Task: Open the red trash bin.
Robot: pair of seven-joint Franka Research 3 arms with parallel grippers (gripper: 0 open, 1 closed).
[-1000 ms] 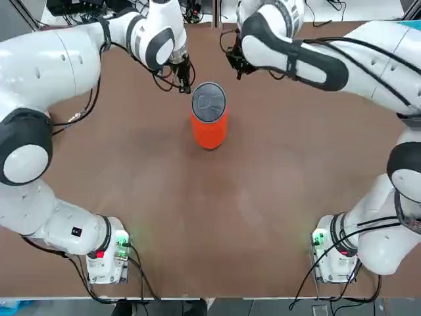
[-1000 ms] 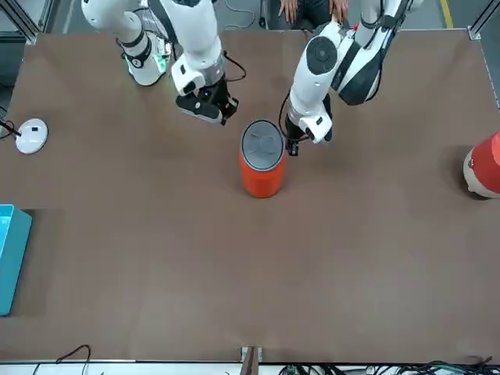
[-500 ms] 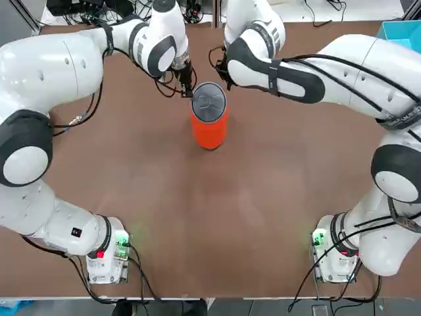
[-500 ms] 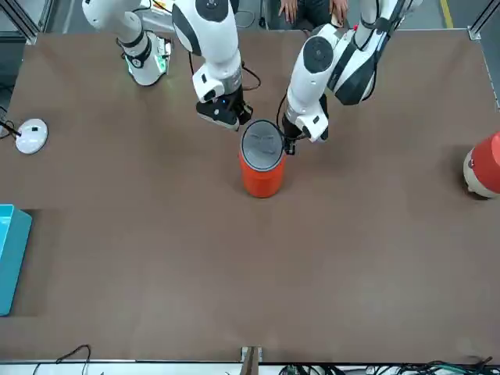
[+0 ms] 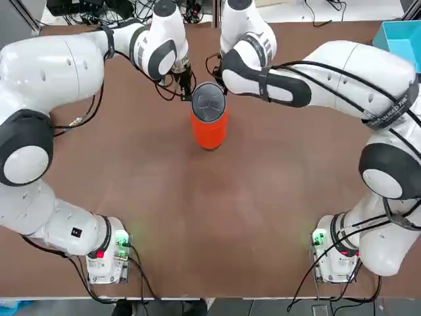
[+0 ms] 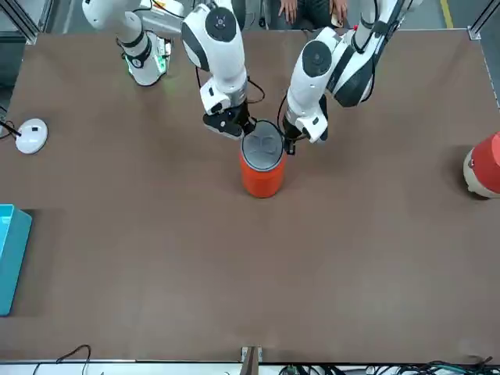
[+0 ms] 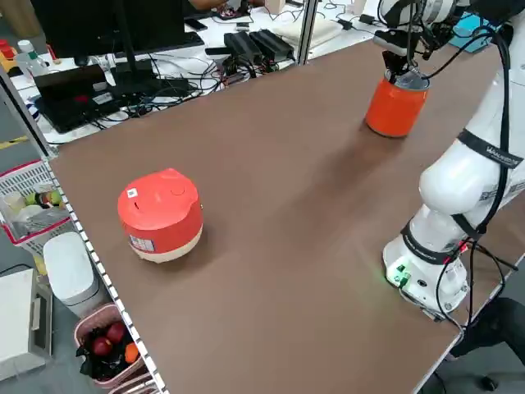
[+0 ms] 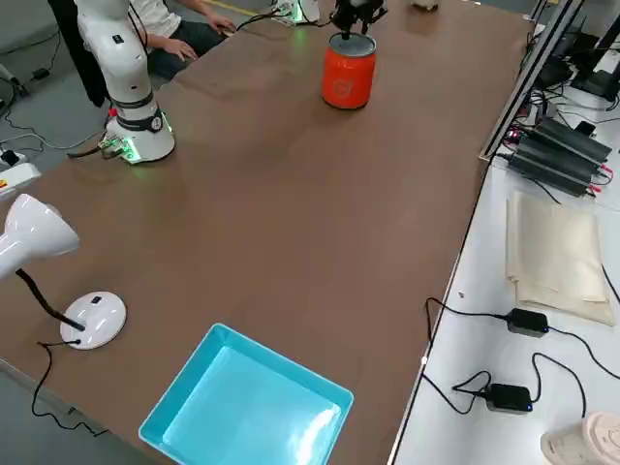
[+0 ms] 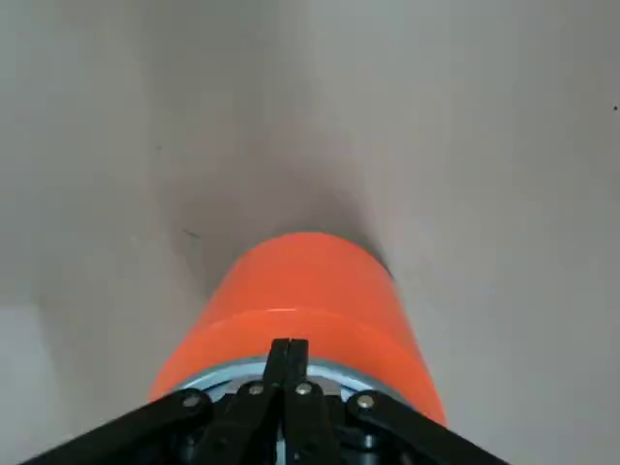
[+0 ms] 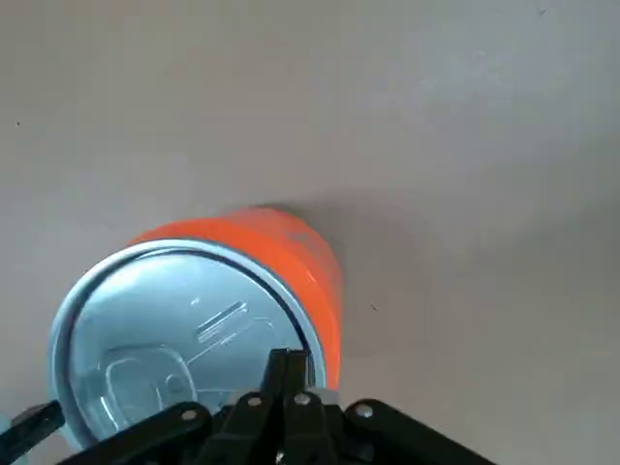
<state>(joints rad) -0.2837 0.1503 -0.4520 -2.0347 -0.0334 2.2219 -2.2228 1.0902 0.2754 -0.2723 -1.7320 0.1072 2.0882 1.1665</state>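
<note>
Overhead, red trash bin [image 5: 209, 122] stands upright a little beyond the table's [image 5: 217, 217] middle, its grey lid [image 5: 208, 103] down; the left gripper [image 5: 185, 87] sits at the lid's ten o'clock, the right gripper [image 5: 222, 80] at its one o'clock. From across the table, both flank the rim closely. Each wrist camera shows fingers pressed together, tips at the silver rim [image 10: 291, 310]. The bin looks light, rigid and smooth, so likely to tip or slide; steadying one side while lifting the lid's free edge seems wisest.
</note>
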